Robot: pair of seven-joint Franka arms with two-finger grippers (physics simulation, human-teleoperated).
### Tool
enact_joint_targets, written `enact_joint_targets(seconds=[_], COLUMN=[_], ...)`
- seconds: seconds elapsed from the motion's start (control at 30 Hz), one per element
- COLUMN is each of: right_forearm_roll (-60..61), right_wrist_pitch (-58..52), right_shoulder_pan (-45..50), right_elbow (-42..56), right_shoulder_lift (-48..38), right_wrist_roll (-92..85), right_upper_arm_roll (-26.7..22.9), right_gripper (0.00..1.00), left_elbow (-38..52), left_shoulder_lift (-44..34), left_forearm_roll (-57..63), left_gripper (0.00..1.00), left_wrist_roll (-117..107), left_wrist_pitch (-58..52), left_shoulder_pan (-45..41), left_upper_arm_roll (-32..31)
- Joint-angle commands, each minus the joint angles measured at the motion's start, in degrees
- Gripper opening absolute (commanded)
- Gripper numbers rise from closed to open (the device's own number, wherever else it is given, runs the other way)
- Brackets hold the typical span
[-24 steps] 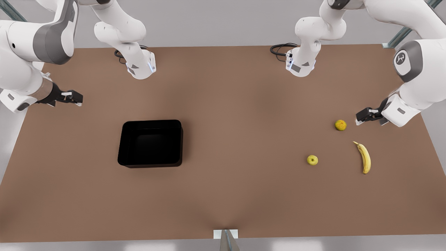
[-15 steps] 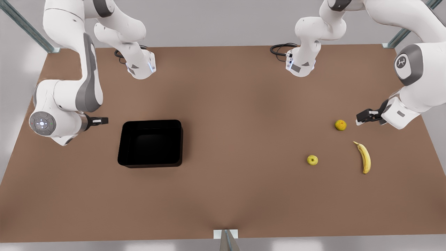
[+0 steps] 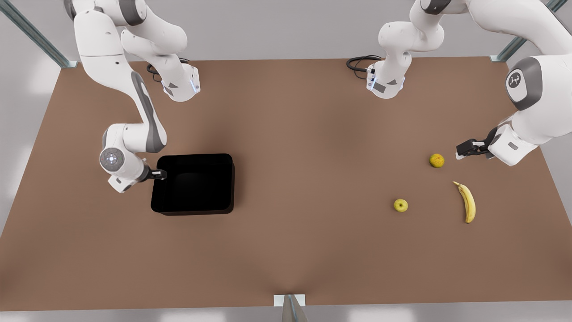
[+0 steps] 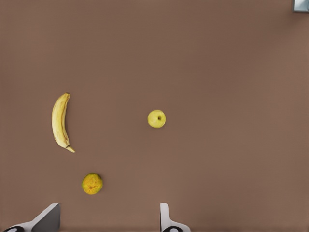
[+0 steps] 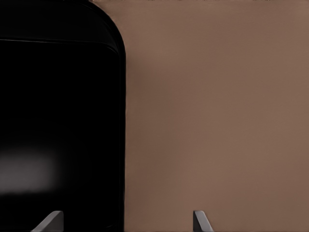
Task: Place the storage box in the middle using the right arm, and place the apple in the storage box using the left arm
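Note:
The glossy black storage box (image 3: 196,210) sits left of the table's middle in the front view. My right gripper (image 3: 157,174) hangs open at its left wall. In the right wrist view that gripper (image 5: 125,221) has one fingertip over the storage box (image 5: 58,121) and the other over bare table. The yellow-green apple (image 3: 401,205) lies on the front view's right. My left gripper (image 3: 460,150) hovers open, well above and behind it, close to the orange fruit. The left wrist view shows the apple (image 4: 156,118) ahead of the open left gripper (image 4: 107,220).
A rough orange-yellow fruit (image 3: 436,160) (image 4: 92,183) and a banana (image 3: 467,202) (image 4: 59,121) lie near the apple. Both arm bases (image 3: 181,87) stand at the far edge of the brown table (image 3: 295,147). A small bracket (image 3: 289,300) sits at the near edge.
The right arm has swung in from the table's left edge and lowered its gripper onto the box's left wall. The left gripper has barely moved.

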Motion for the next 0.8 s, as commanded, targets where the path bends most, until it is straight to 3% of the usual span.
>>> enact_joint_targets(seconds=[0.0,0.13,0.17,0.27,0.43,0.53,0.77], right_forearm_roll=[1.1,1.5,1.5,1.5,1.4,1.4,1.4], right_wrist_pitch=[7.3,7.1,6.9,6.2,6.2,2.4,1.5], right_shoulder_pan=[0.1,0.5,0.5,0.5,0.9,0.9,1.0], right_elbow=[0.1,0.2,0.2,0.2,0.4,2.2,4.4], right_shoulder_lift=[1.6,3.8,4.0,4.6,5.2,5.1,3.5], right_wrist_roll=[7.0,7.0,6.9,6.6,5.9,5.8,0.3], right_upper_arm_roll=[0.0,0.1,0.1,0.1,0.1,0.3,0.3], right_gripper=[1.0,1.0,0.95,0.5,0.26,0.21,0.21], left_elbow=[0.0,-0.1,-0.1,0.0,0.0,0.1,0.3], left_shoulder_lift=[-0.1,0.0,0.0,0.0,0.0,-0.1,-0.2], left_forearm_roll=[0.0,0.0,0.0,0.0,0.0,0.0,0.0], left_gripper=[1.0,1.0,1.0,1.0,1.0,1.0,1.0], left_wrist_roll=[-0.1,-0.2,-0.2,-0.2,-0.2,-0.3,-0.3], left_wrist_pitch=[-0.1,-0.7,-0.8,-0.8,-0.8,-0.8,-1.2], left_shoulder_pan=[0.0,0.0,0.0,0.0,0.0,0.0,0.0], left_upper_arm_roll=[0.1,0.0,0.0,0.0,0.0,0.0,0.0])
